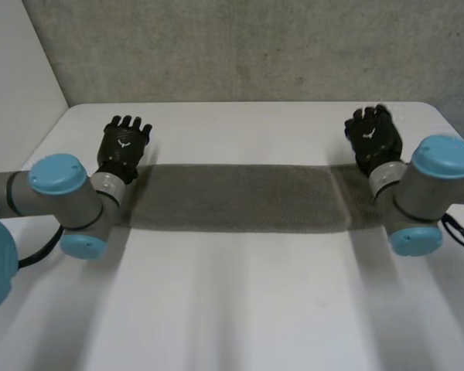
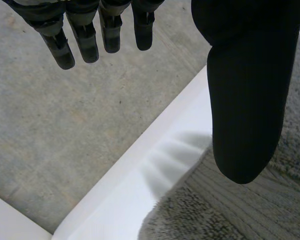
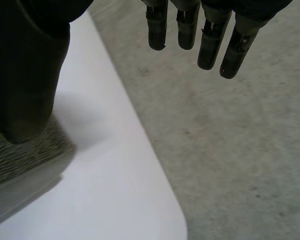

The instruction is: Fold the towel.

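- One white table (image 1: 240,309) is seen under both arms.
- A grey towel (image 1: 240,197) is laid flat across it as a long strip.
- The left hand (image 1: 124,147) is held at the towel's left end, fingers straight, nothing pinched.
- The right hand (image 1: 373,139) is held likewise at the right end.

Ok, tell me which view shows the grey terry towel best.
The head view: the grey terry towel lies as one long flat strip across the white table. The wrist views each catch one corner of it.
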